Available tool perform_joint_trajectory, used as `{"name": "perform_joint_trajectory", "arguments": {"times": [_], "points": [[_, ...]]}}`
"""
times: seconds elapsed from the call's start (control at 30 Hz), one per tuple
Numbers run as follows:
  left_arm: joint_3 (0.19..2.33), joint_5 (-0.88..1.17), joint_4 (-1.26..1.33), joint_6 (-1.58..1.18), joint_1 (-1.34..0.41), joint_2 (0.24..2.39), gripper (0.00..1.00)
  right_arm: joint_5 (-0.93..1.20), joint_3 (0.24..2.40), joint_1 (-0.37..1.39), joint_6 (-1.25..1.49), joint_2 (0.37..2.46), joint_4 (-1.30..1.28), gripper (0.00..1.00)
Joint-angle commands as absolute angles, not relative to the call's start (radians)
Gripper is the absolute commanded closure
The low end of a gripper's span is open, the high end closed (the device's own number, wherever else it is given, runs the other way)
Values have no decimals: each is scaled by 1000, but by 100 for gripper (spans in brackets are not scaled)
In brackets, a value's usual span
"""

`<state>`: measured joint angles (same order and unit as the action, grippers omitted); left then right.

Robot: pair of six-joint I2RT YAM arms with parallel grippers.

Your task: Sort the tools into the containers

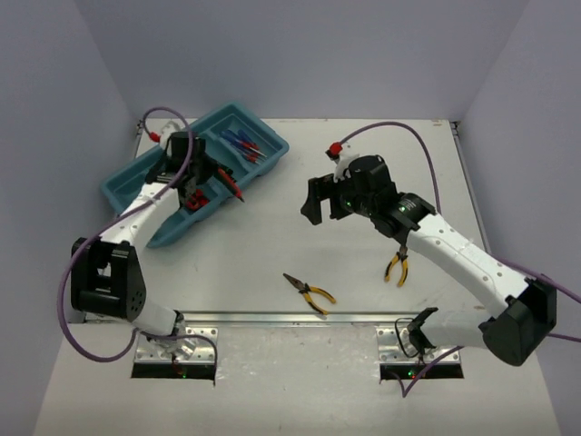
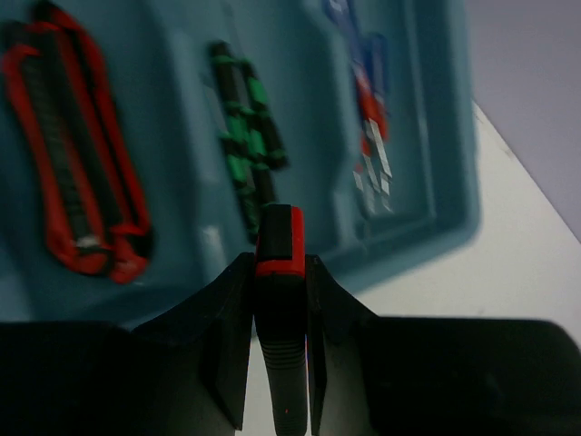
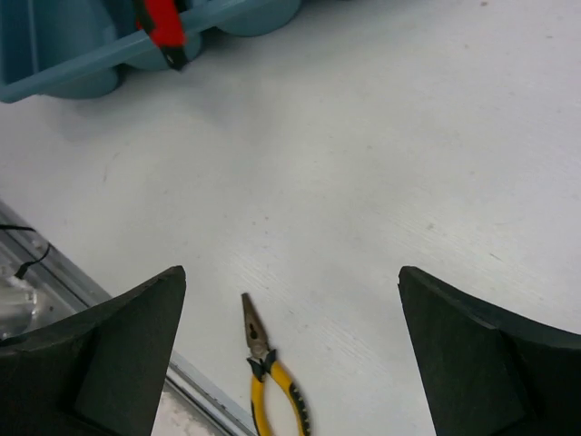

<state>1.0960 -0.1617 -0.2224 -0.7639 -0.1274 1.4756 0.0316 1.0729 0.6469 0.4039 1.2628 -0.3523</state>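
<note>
Nearest the arm bases, one pair of yellow-handled pliers (image 1: 309, 292) lies flat on the white table (image 1: 272, 245), between the two arms. The right wrist view shows its jaws closed and pointing away. A second yellow-handled pair (image 1: 397, 266) lies to the right, partly under the right forearm.

Further in, the right gripper (image 1: 315, 200) hangs above bare table near the centre. Its fingers (image 3: 118, 354) are spread wide and hold nothing.

Further still, at the left, the left gripper (image 1: 218, 177) is over the teal tray (image 1: 123, 186), which sits at an angle on the table. It is clamped on a red-handled tool (image 2: 280, 272) with a black grip. The tool's far end reaches about to the tray's table-side rim. I cannot confirm what kind of tool it is.

Tray contents, from the left wrist view:
- Red-and-black utility knives lie in one compartment.
- Green-and-black screwdrivers (image 2: 247, 136) lie in the next.
- Blue-handled screwdrivers (image 2: 368, 100) with red collars lie in the compartment beyond, at the tray's far end.

The fourth compartment is hidden under the left arm in the overhead view.
</note>
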Motion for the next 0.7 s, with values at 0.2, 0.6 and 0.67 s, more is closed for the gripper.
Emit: {"name": "perform_joint_trajectory", "arguments": {"times": [0.2,0.6,0.67], "points": [[1494,-359,-518,-703,138,1787,100,-8,901,632,293,1190,-460,1],[1597,-290,-554,-687,140,1824,5,129,912,649,204,1325,-518,21],[1566,-292,-539,-681,116,1714,2,96,914,660,175,1364,-547,32]]}}
